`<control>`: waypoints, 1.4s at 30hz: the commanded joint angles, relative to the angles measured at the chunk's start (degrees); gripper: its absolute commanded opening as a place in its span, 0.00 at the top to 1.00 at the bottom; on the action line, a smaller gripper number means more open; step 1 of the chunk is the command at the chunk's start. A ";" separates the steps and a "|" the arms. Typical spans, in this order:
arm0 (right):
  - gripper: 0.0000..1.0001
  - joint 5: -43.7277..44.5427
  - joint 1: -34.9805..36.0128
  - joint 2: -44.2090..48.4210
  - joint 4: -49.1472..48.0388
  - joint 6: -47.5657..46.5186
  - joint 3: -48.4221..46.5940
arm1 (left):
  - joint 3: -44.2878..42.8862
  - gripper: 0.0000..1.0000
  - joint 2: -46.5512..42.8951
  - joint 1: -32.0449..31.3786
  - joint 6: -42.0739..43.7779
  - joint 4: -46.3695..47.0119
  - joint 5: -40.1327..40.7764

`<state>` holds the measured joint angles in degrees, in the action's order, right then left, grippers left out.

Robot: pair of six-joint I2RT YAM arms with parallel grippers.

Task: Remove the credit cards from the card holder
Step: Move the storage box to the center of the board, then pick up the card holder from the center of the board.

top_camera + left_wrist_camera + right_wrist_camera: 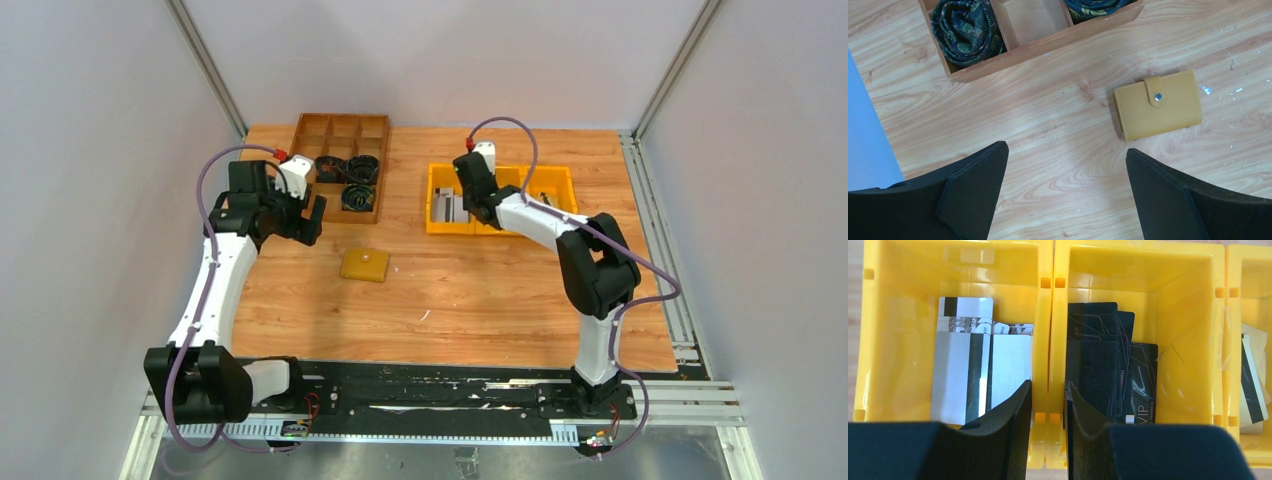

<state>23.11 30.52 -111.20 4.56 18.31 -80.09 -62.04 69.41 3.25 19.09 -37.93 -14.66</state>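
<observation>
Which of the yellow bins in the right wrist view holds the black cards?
The middle bin: it holds black cards, while the left bin holds silver cards and the right bin a pale striped card.

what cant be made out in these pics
- Card holder: snapped shut in the left wrist view, so any cards inside are hidden.
- Rightmost bin: cut off by that view's right edge.
</observation>
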 commanded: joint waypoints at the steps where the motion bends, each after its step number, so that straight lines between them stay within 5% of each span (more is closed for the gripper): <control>1: 0.93 1.76 6.26 1.85 3.97 3.36 4.81 | -1.18 0.00 -2.18 0.27 2.47 -2.20 -1.55; 14: 0.95 16.06 14.91 5.29 12.92 12.85 5.51 | -1.20 0.00 -3.50 0.27 4.18 -5.21 -4.20; 18: 0.64 15.67 15.65 8.29 12.51 11.83 5.84 | -1.65 0.00 -4.12 0.27 4.81 -6.22 -3.88; 22: 0.35 8.55 18.51 11.03 6.52 1.54 5.15 | -3.26 0.00 -4.23 0.27 4.90 -7.76 -3.25; 24: 0.30 -2.81 19.41 10.69 5.18 -3.85 2.82 | -4.00 0.00 -4.36 0.35 4.58 -8.22 -3.03; 33: 0.16 -25.26 23.70 -0.50 4.92 -6.08 -11.27 | -9.71 0.00 -3.85 3.14 4.77 -13.45 -2.19; 42: 0.11 -29.20 23.62 -19.02 16.04 -5.05 -29.91 | -11.37 0.00 -5.72 4.36 6.85 -16.48 -2.79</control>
<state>-3.29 54.04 -124.79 12.60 13.67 -104.27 -72.64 64.90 7.11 24.91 -51.96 -16.73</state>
